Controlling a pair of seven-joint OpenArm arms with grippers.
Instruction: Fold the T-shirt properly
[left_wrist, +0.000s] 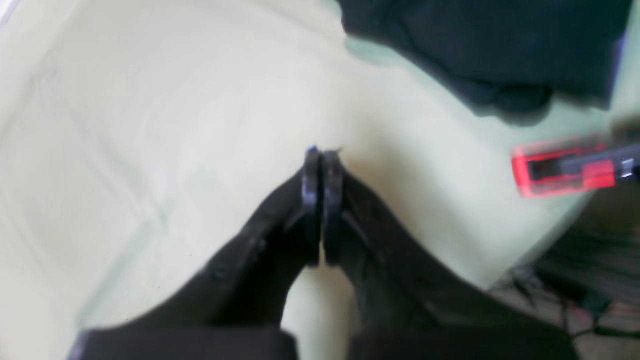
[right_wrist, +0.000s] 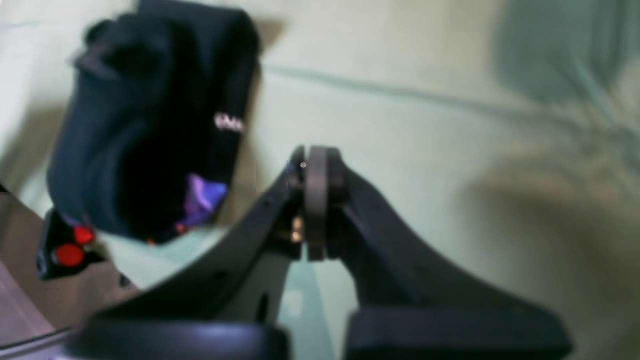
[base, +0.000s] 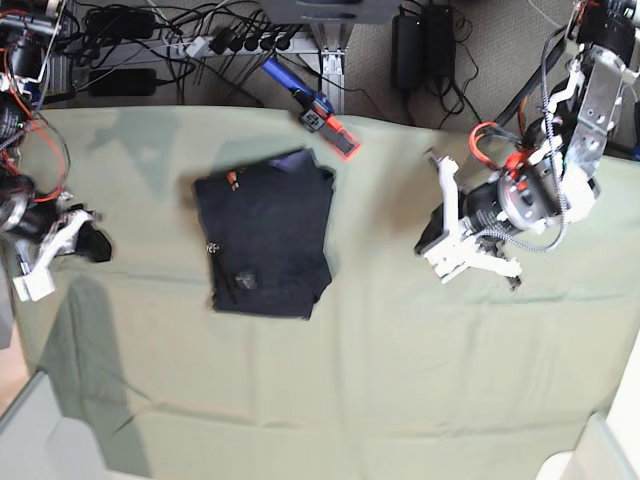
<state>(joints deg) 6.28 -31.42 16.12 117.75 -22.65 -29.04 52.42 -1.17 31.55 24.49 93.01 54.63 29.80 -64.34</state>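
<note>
T-shirt (base: 264, 232) lies folded into a compact dark rectangle on the pale green cloth (base: 380, 380), left of centre in the overhead view. Its long axis runs from the far edge toward the near edge, tilted slightly. A small orange tag (base: 231, 179) sits at its far left corner.

The cloth covers the whole table. Past its far edge are cables and power strips, and a red-and-blue tool (base: 318, 115) lies across that edge.

The left gripper (left_wrist: 322, 155) hangs over bare cloth, well apart from the shirt, jaws pressed together with nothing between them. The right gripper (right_wrist: 314, 155) is likewise closed and empty, near the shirt's side.
</note>
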